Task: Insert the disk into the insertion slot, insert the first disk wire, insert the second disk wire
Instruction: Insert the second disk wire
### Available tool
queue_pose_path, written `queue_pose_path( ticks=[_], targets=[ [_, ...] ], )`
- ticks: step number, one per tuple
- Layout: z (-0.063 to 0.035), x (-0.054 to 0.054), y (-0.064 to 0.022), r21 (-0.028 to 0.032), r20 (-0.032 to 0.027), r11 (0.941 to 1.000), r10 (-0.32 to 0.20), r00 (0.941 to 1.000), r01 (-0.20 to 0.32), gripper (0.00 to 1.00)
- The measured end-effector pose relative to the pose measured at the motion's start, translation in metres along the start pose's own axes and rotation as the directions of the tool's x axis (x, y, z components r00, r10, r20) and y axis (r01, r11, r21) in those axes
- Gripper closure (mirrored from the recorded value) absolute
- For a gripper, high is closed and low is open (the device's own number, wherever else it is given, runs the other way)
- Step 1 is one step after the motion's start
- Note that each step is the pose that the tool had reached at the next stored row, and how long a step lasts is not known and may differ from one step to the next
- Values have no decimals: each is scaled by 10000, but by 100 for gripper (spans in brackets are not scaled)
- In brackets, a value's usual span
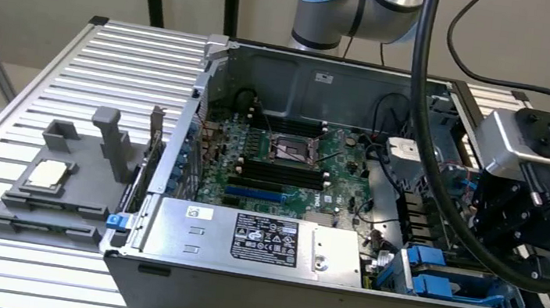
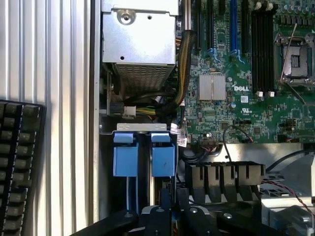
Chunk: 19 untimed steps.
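- The claw [image 2: 170,209] hangs over the drive cage [image 2: 142,152] in the open computer case [image 1: 236,299]; fingers nearly together, whether they grip anything I cannot tell.
- Blue-tabbed bays sit just beside the power supply [image 1: 254,238].

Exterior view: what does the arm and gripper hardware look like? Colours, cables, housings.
The arm has silver-grey tube links and a light blue joint cap. A silver box-shaped module sits at the wrist, ahead of black gripper hardware. Thick black cables loop down from above and round to the wrist. No markings are legible.
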State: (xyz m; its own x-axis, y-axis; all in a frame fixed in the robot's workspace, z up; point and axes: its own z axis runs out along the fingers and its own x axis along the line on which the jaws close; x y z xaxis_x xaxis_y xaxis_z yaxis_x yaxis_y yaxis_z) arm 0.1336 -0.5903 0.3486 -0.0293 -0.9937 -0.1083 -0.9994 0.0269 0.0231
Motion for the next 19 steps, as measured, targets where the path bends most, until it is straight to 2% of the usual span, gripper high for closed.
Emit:
queue_pose_path(
  ticks=[8, 19],
  targets=[
    [16, 10, 0, 0, 6, 10000, -3, 10000, 3, 83],
    [56, 15, -6, -4, 59, 10000, -25, 10000, 25, 83]
  ],
)
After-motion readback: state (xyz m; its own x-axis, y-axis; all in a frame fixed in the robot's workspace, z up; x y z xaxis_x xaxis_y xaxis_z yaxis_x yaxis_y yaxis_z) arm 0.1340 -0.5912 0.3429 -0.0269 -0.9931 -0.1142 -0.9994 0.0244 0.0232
